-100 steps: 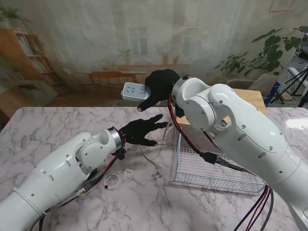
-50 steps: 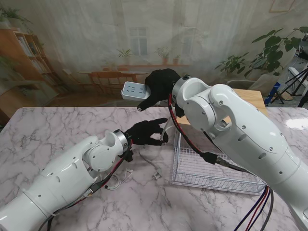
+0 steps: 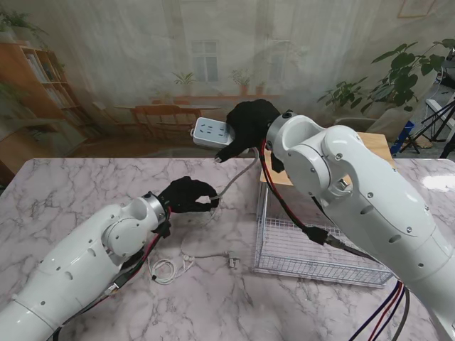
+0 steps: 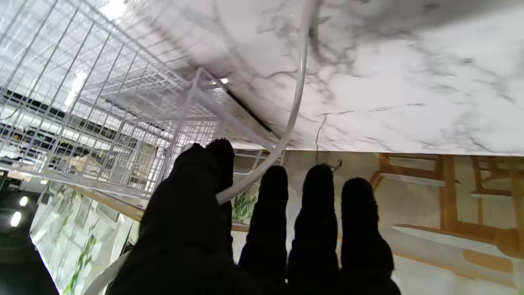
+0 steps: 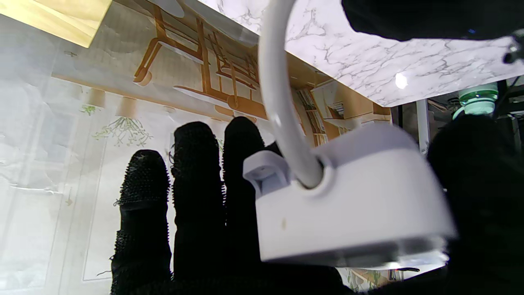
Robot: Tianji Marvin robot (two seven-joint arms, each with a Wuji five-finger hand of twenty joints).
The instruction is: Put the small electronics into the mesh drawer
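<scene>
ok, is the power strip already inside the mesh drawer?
No. In the stand view the right hand holds the power strip in the air, off to the left of the mesh drawer.

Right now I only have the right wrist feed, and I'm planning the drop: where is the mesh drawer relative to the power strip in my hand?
Observer: On the stand view, the mesh drawer sits on the table to the right of the power strip, nearer to me. The right hand holds the strip raised, not over the drawer.
Operator: Is the cord hanging free?
Observer: No. The left hand is closing on the white cord, which runs between thumb and forefinger in the left wrist view.
Operator: And the plug end?
Observer: The plug lies on the marble table, just left of the drawer's near corner.
</scene>
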